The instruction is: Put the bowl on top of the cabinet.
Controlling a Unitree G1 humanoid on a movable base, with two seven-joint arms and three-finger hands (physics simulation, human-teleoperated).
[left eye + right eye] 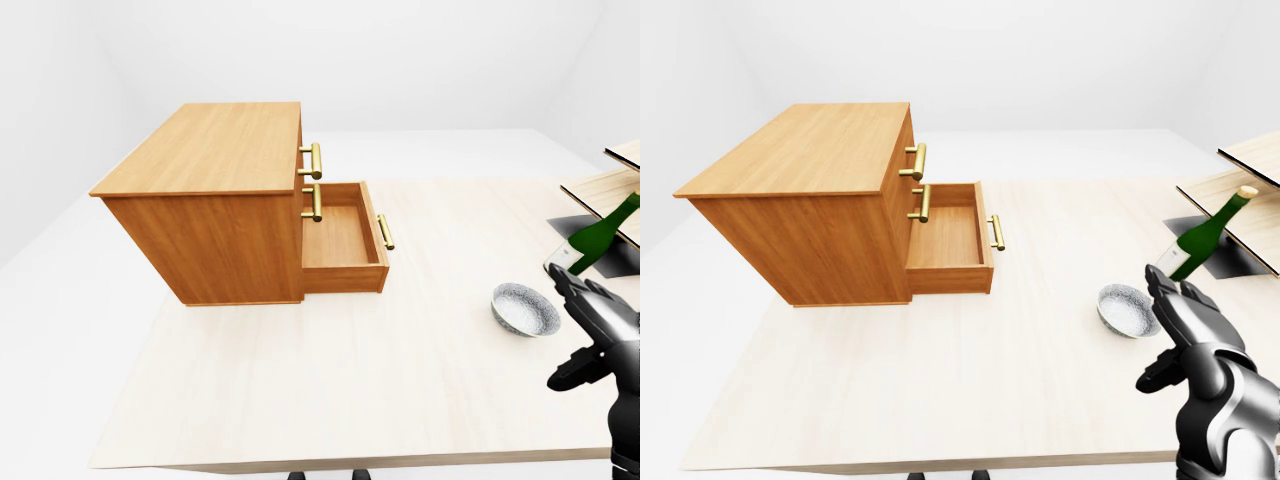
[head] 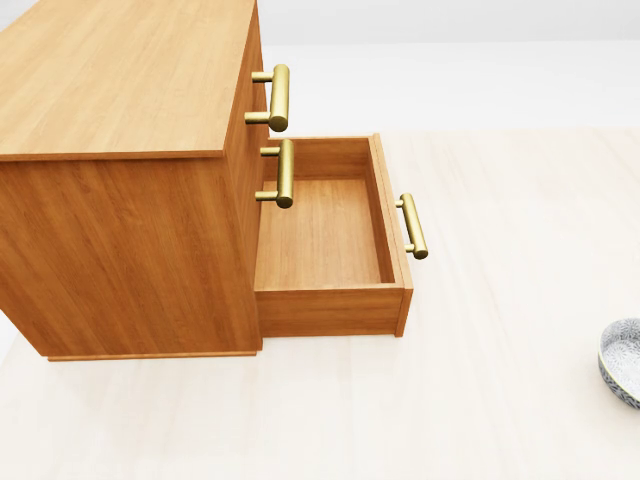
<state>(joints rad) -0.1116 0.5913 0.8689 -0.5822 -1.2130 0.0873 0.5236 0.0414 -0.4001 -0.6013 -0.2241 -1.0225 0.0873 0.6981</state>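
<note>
The right hand (image 1: 1185, 330), a glossy black and grey three-fingered thing of jointed segments, hangs over the pale, faintly grained table (image 1: 970, 380) with its fingers spread wide and nothing in them. Just to its left in the right-eye view, near but apart from the fingertips, sits the bowl (image 1: 1128, 309): shallow, round, with a speckled grey-white glaze, resting on the tabletop. Just above the hand a dark green glass bottle (image 1: 1207, 234) leans steeply, its slim neck pointing up and right toward some flat wooden boards (image 1: 1248, 190). Well away to the hand's left stands the cabinet (image 1: 805, 215), a boxy piece of warm honey-coloured wood with a smooth flat top. Its lowest drawer (image 1: 950, 245) is pulled out, and the drawers carry cylindrical brass bar handles (image 1: 995, 232). The left hand isn't in view.
</note>
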